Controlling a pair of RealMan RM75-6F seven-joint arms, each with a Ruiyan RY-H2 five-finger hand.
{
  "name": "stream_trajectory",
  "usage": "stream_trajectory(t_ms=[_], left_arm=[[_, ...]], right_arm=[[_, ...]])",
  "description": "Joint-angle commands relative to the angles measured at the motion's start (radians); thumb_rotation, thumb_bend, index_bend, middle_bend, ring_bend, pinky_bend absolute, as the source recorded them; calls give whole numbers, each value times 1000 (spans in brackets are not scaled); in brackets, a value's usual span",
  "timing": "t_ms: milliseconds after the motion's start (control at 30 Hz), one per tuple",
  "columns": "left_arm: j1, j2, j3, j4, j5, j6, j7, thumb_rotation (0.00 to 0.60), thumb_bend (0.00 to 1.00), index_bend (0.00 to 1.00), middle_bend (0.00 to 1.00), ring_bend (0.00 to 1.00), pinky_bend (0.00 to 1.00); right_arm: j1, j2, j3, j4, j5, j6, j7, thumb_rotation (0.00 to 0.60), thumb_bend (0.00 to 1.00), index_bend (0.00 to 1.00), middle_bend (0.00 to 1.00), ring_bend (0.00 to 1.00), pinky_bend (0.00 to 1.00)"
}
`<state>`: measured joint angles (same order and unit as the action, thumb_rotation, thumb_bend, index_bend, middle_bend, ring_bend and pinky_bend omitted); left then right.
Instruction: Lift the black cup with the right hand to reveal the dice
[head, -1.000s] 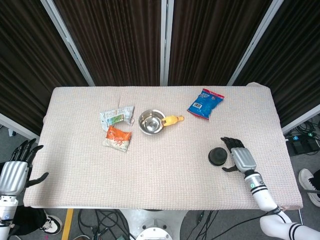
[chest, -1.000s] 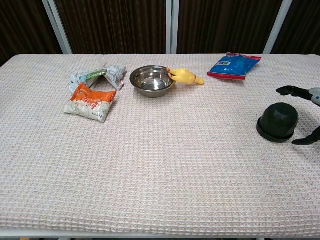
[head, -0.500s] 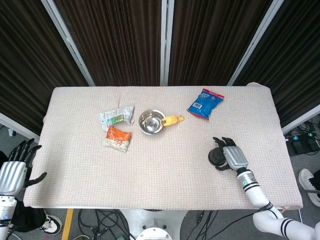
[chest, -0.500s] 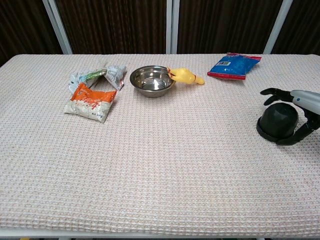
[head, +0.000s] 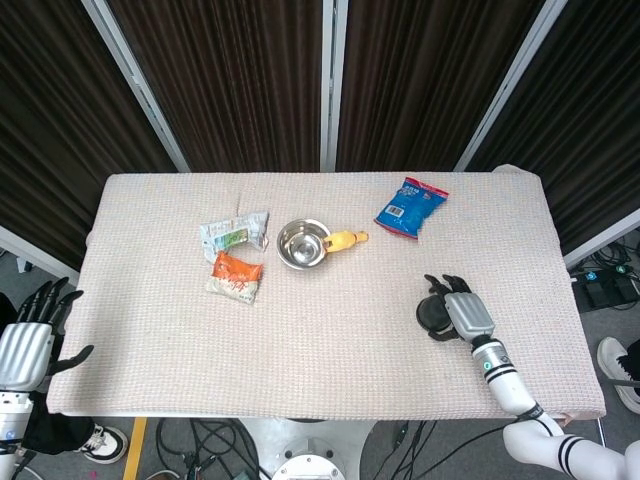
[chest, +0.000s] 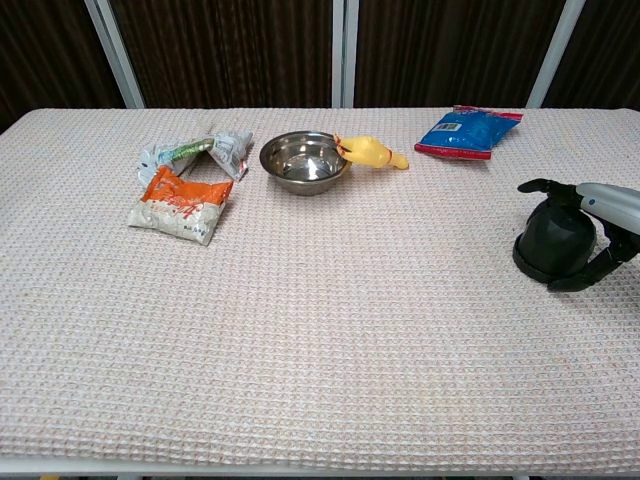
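- Broadly, a pale waffle-weave cloth covers the tabletop (head: 330, 330), with dark pleated curtains (head: 240, 80) and pale upright rails behind it.
- Near the right edge, the black cup (chest: 553, 243) stands upside down on the cloth.
- Right hand (head: 462, 312) wraps its fingers (chest: 535, 185) around the cup; it seems to grip it, though contact is hard to confirm.
- Left hand (head: 28, 340) hangs off the tabletop's left corner, fingers spread, holding nothing.
- Farther back lie a steel bowl (head: 303, 243), a blue packet (head: 411, 207) and an orange packet (head: 236, 277).
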<state>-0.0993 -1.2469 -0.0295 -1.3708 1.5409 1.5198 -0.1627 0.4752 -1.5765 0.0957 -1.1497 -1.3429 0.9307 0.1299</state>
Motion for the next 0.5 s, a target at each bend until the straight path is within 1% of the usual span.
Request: stream_trajectory(t_ms=[33, 300, 367, 500], left_arm=[[-1, 1, 0, 0, -1, -2, -1, 600, 152, 159, 33, 0, 128], [1, 2, 1, 1, -3, -4, -2, 600, 153, 159, 33, 0, 129], [1, 1, 1, 1, -2, -4, -1, 600, 153, 159, 33, 0, 128], [1, 2, 2, 1, -1, -5, 0, 600, 153, 159, 33, 0, 128]], right_arm=[[1, -2, 0, 1, 3, -1, -1, 600, 52, 0, 283, 0, 0], [-5, -14, 7, 9, 12, 24, -16, 600, 112, 9, 386, 9, 0], [-8, -18, 9, 12, 11, 36, -20, 600, 125, 67, 411, 26, 0], [-14, -22, 17, 13, 0, 74, -13, 600, 151, 263, 451, 68, 0]])
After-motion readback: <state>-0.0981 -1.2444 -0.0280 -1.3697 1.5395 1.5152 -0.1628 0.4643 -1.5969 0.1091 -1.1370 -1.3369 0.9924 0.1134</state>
